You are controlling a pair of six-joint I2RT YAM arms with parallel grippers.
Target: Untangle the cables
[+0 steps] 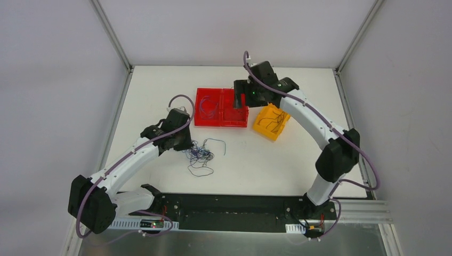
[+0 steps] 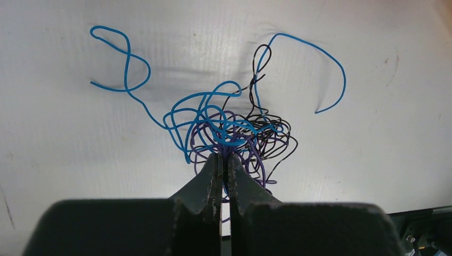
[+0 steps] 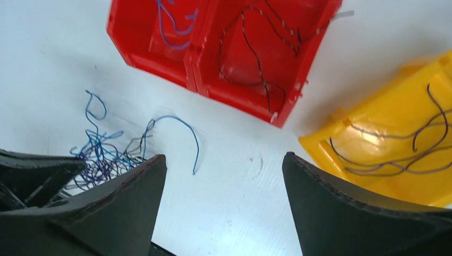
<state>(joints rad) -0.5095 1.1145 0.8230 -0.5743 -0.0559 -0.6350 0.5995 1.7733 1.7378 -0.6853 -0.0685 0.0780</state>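
Knot of thin blue, purple and black cables is held above the white table, near the twin red plastic bins. It's pinched by the closed left gripper. The right gripper is spread wide above the bins.

Lab: white-panelled robot enclosure

Knotted bundle of thin flexible wires hangs above white flat table, before two joined red plastic bins; yellow plastic bin right of those.
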